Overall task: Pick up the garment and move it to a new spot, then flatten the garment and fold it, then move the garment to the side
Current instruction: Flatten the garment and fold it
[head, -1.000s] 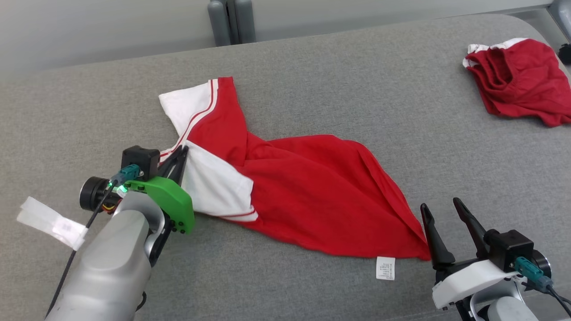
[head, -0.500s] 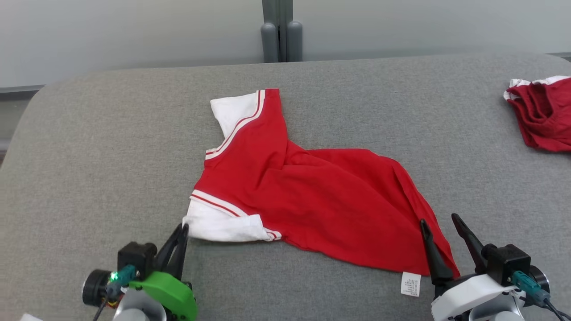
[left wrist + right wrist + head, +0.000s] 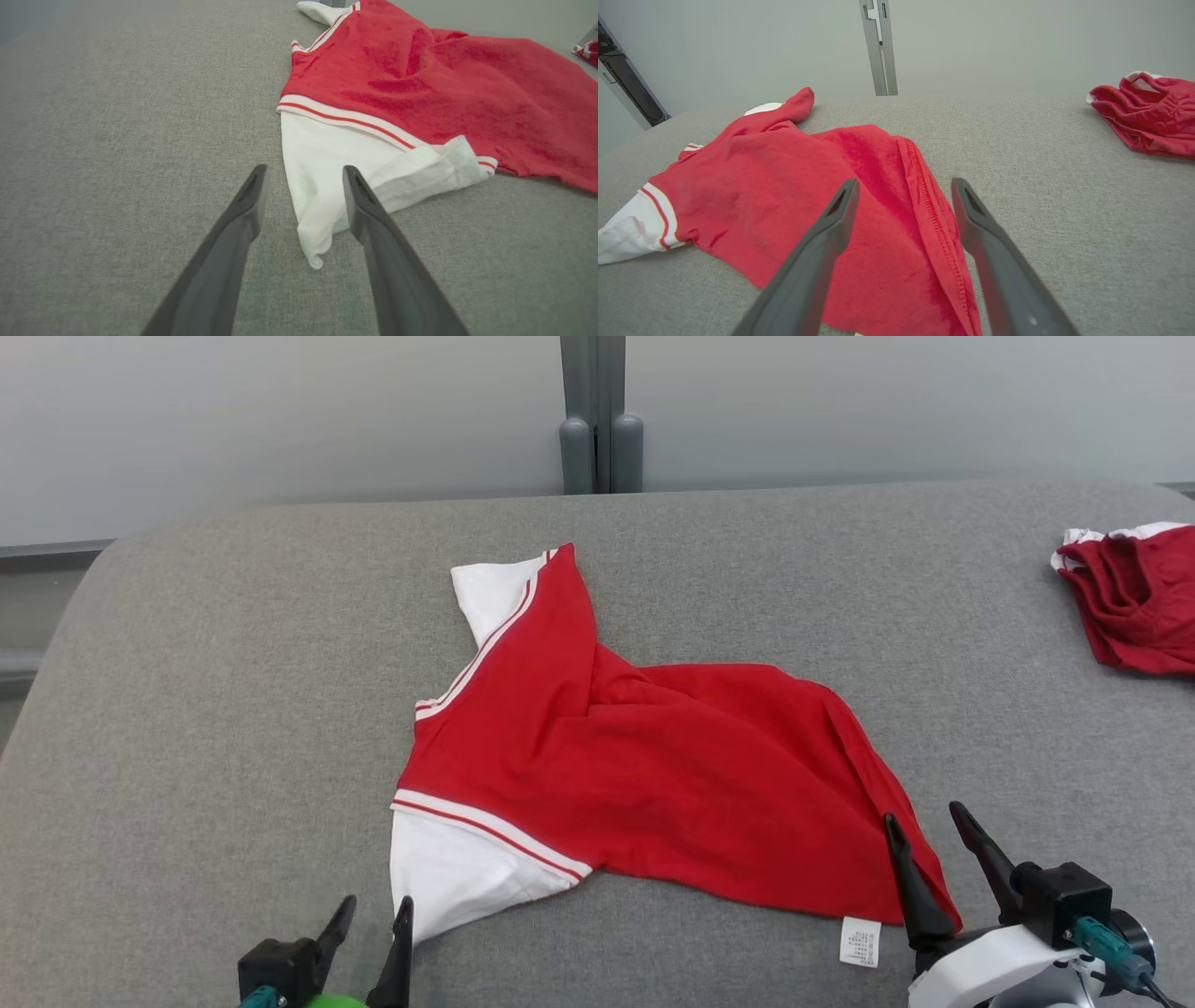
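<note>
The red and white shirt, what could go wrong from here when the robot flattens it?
1. The shirt lies twisted, its red body bunched across the middle; pulling one corner may just drag the twist along.
2. The near white sleeve is doubled over by the left gripper and its open fingers; a pinch there could catch both layers.
3. The right gripper sits open at a folded-over edge; it may grab only the top layer.
</note>
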Tool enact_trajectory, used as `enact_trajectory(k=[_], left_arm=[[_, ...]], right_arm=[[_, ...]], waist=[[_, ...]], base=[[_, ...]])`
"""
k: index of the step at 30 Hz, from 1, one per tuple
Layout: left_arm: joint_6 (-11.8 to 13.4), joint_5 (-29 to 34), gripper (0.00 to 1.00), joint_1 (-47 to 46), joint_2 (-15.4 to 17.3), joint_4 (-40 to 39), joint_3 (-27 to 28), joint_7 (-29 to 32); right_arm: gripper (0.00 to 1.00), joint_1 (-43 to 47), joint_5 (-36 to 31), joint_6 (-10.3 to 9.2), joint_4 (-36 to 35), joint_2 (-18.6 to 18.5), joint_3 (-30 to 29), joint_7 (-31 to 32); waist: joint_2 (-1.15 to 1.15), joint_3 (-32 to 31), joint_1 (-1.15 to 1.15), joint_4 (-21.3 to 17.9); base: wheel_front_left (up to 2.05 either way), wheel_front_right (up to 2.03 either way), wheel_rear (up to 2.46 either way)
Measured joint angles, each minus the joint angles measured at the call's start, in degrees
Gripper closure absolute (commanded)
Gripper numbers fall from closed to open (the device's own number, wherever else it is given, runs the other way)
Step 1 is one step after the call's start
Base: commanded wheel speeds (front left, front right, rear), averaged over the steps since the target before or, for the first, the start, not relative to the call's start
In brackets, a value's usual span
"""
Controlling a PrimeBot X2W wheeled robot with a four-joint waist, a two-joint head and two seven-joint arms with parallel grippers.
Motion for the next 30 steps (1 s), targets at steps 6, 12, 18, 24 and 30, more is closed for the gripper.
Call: enact_trajectory(k=[6, 12, 18, 24, 30], left_arm=[[0.58, 3.54, 0.00, 0.24, -1.05, -4.80, 5.01, 0.00], [1.01, 6.87, 0.00, 0.64, -4.07, -10.25, 12.24, -0.01], [-0.49, 10.60, 0.00, 1.26, -6.21, -12.74, 17.45, -0.08], [-2.09, 13.19, 0.00, 1.57, -7.59, -13.96, 21.08, -0.09], [-3.56, 15.52, 0.00, 2.09, -8.67, -14.37, 23.58, -0.09]], right_arm=[[0.00, 0.11, -0.05, 0.00, 0.19, 0.00, -0.11, 0.00], [0.00, 0.16, -0.18, 0.00, 0.24, 0.04, -0.25, 0.00], [0.00, 0.16, -0.41, 0.00, -0.14, 0.00, -1.03, 0.00], [0.00, 0.26, -0.66, 0.00, -1.12, 0.10, -2.71, 0.00], [0.00, 0.66, -1.01, 0.00, -1.76, 0.34, -3.21, 0.00]], waist=[[0.00, -1.21, 0.00, -0.40], [0.00, -2.26, 0.00, -1.45], [0.00, -2.71, 0.00, -3.06], [0.00, -3.17, 0.00, -4.63], [0.00, -3.78, 0.00, -5.45]], base=[[0.00, 0.00, 0.00], [0.00, 0.00, 0.00], [0.00, 0.00, 0.00], [0.00, 0.00, 0.00], [0.00, 0.00, 0.00]])
